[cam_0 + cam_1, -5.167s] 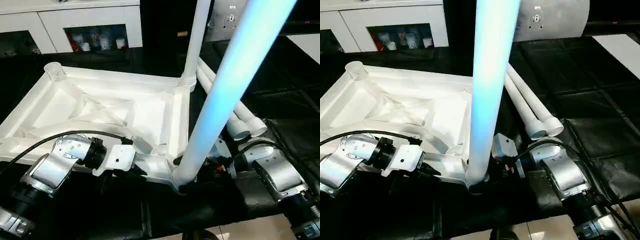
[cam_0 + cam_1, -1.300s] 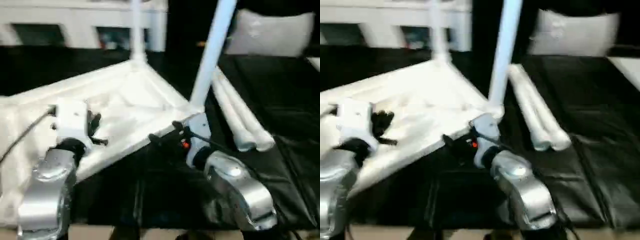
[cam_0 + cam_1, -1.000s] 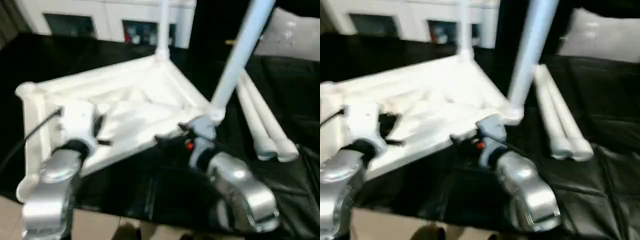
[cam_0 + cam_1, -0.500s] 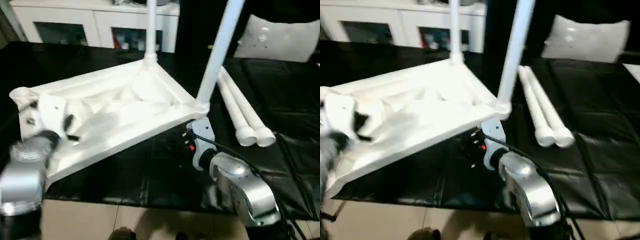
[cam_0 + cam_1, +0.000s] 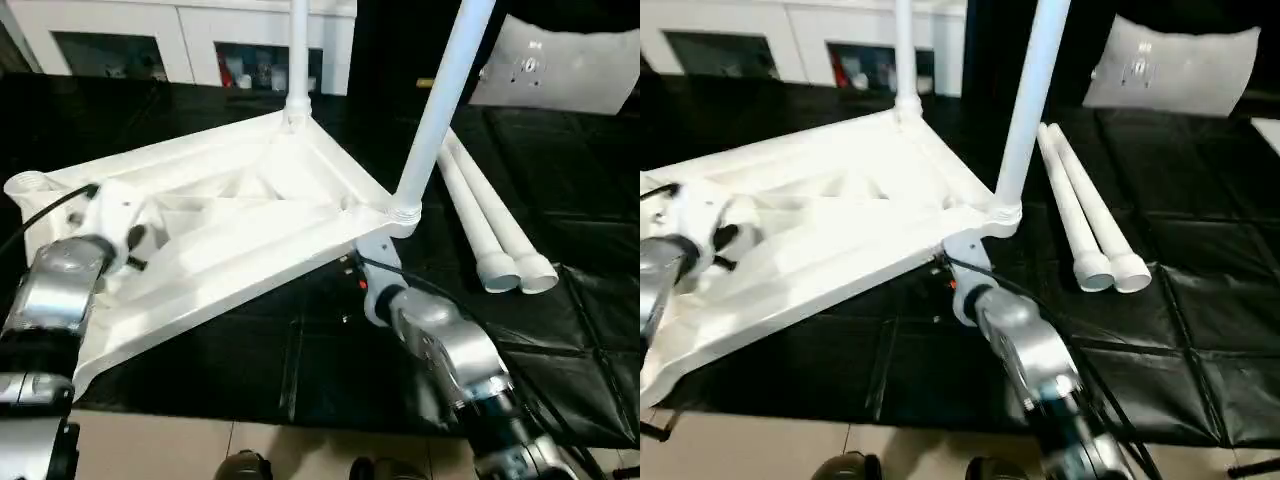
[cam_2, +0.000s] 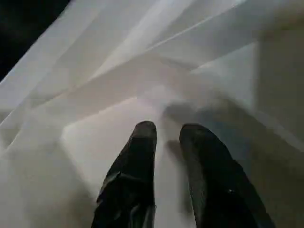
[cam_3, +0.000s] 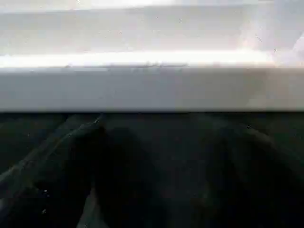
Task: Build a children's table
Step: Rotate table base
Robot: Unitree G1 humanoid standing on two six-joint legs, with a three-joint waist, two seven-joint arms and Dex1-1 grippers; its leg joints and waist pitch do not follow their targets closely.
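Note:
The children's table top (image 5: 230,230) lies upside down and tilted on the black work table, ribbed underside up. Two white legs stand in its sockets: one at the far corner (image 5: 298,50), one at the near right corner (image 5: 445,90). Two loose legs (image 5: 490,220) lie side by side to the right. My left gripper (image 6: 166,130) hovers over the ribbed underside near the top's left end, its fingers (image 6: 142,142) a narrow gap apart with nothing between them. My right gripper (image 5: 357,273) sits low under the near right corner, open, facing the top's rim (image 7: 152,88).
The top's near left corner (image 5: 25,185) reaches about to the work table's front edge (image 5: 250,415). White cabinets (image 5: 120,30) line the back. A flat white rounded panel (image 5: 570,65) lies at the back right. Black cover stretches right of the loose legs.
The table top has been swung round, so its near leg now stands right of centre. My left gripper has left the rim for the ribbed underside and has eased apart slightly. The camera has shifted too.

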